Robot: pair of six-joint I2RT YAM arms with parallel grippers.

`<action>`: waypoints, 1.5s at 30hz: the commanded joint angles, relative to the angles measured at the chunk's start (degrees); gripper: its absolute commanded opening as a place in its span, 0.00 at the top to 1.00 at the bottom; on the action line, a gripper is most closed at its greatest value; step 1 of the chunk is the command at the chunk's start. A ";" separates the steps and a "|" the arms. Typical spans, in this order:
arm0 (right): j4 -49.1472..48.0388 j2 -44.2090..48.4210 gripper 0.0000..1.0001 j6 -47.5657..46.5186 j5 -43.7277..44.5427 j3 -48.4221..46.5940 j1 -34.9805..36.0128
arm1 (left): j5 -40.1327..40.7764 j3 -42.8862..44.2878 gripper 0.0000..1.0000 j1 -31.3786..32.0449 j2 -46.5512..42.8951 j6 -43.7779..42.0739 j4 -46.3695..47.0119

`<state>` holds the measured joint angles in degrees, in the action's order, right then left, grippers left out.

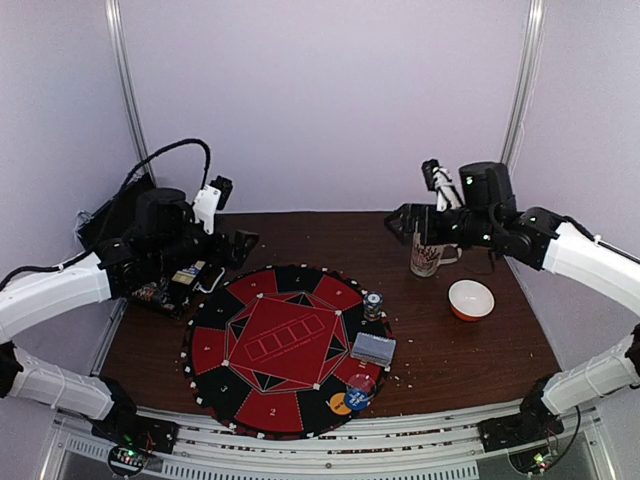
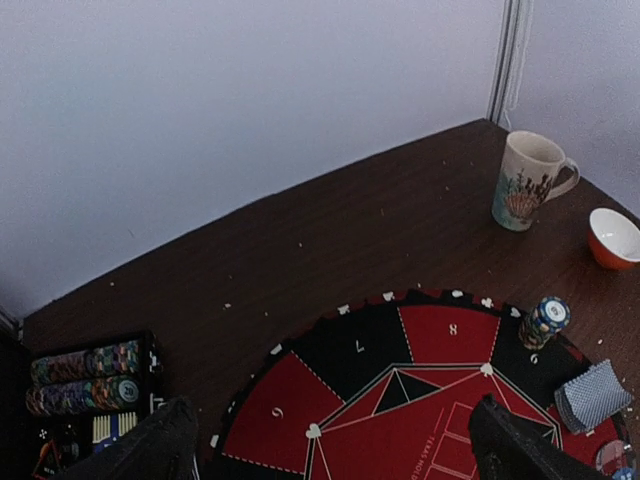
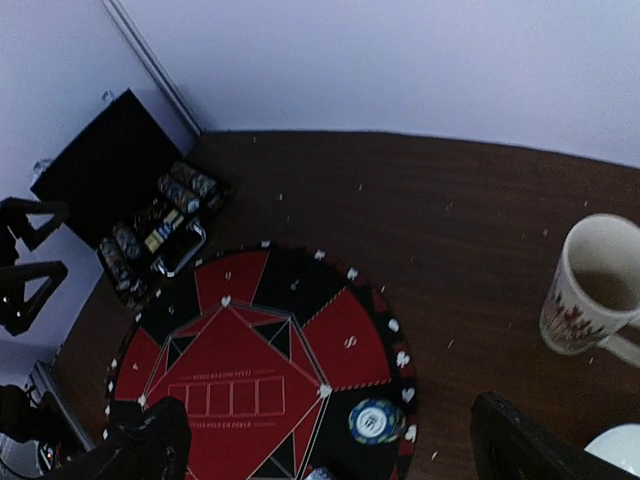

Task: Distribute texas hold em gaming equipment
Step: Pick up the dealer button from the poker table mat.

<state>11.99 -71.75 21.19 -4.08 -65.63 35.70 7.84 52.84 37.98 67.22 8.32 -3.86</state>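
Currently both arms hang above the worktop (image 1: pixel 480 350), holding nothing. The left fingers (image 2: pixel 150 448) are spread wide beside the open chip case (image 1: pixel 165 285) at far left. The right fingers (image 3: pixel 520 440) are equally spread near the mug (image 1: pixel 427 257). On the round mat (image 1: pixel 280 345), the card deck (image 1: pixel 373 349) lies at the right edge, with a chip stack (image 1: pixel 373 305) just beyond it. A blue button (image 1: pixel 358 395) and an orange button (image 1: pixel 340 404) sit at the near edge.
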 commanded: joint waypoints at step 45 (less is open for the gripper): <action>24.25 -35.62 0.55 28.61 -2.20 -1.38 30.95 | -4.76 -5.55 0.02 -0.34 0.98 4.35 0.71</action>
<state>35.90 -104.47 50.63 -3.62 -65.91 65.49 3.60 45.54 37.98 68.58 13.43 -5.98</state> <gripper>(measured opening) 0.616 0.982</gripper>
